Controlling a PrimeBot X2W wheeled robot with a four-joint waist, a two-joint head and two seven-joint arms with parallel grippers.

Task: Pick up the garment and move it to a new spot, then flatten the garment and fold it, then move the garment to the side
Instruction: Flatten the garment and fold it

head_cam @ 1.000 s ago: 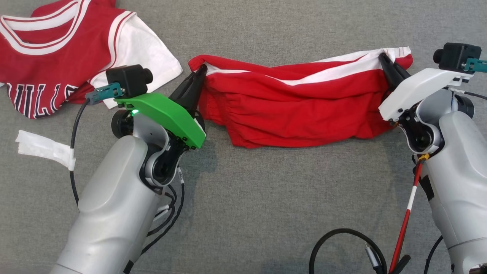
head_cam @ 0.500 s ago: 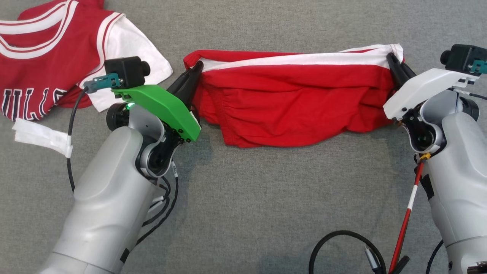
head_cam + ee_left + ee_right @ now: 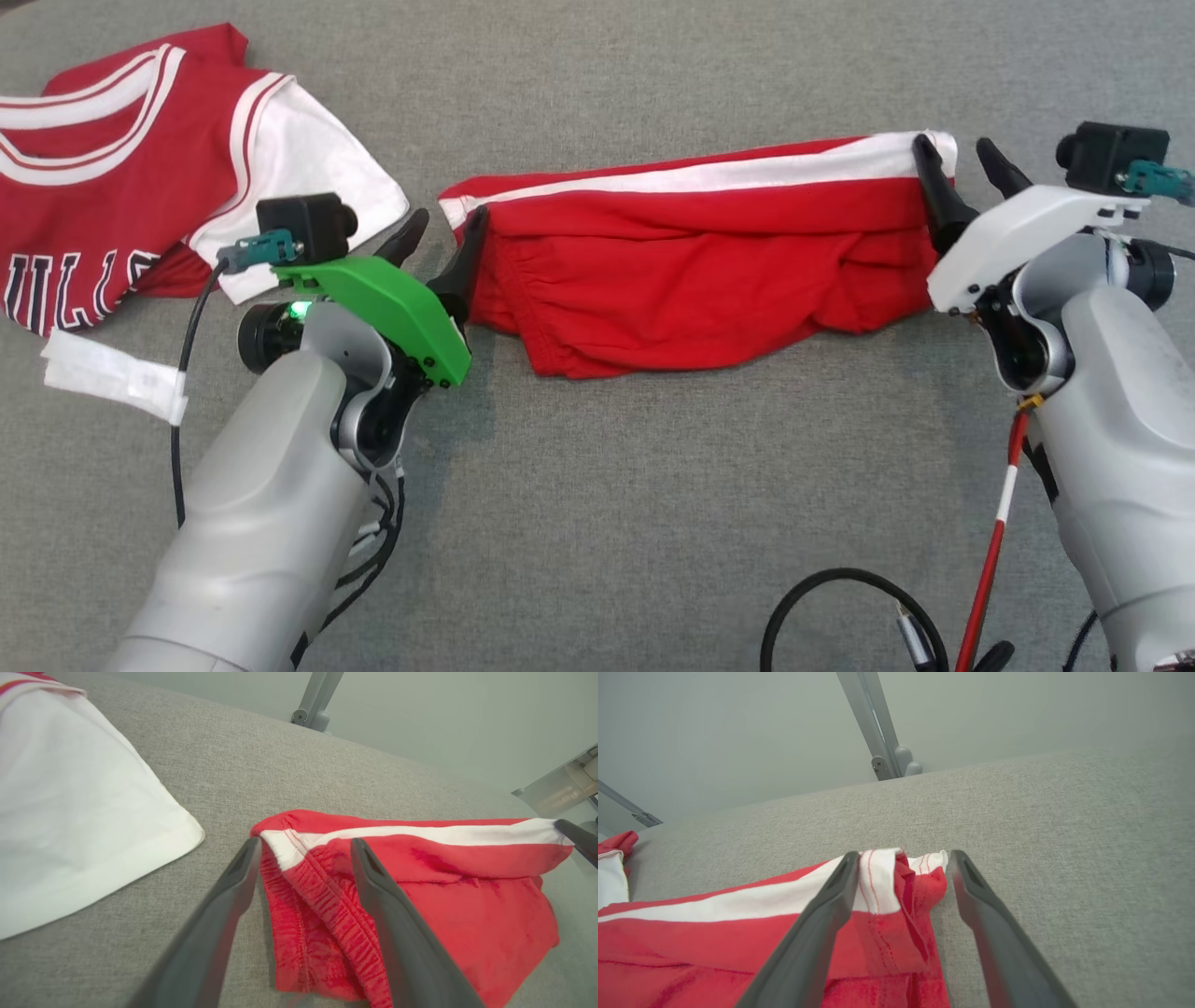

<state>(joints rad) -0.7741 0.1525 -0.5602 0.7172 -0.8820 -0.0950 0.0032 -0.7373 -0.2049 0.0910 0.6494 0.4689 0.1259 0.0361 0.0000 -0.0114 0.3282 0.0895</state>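
The head view's edge cuts off the red-and-white basketball jersey [image 3: 112, 187], lettering included. Beside that jersey, not touching it, your folded red cloth shorts with a white side stripe [image 3: 691, 271] lie flat on the grey fabric surface [image 3: 607, 485], long axis running straight away from it, elastic waistband end nearest. Your left gripper [image 3: 446, 219] stands wide open astride that end, clasping nothing; your right gripper [image 3: 952, 147], equally spread and empty, straddles the end farthest from the jersey.
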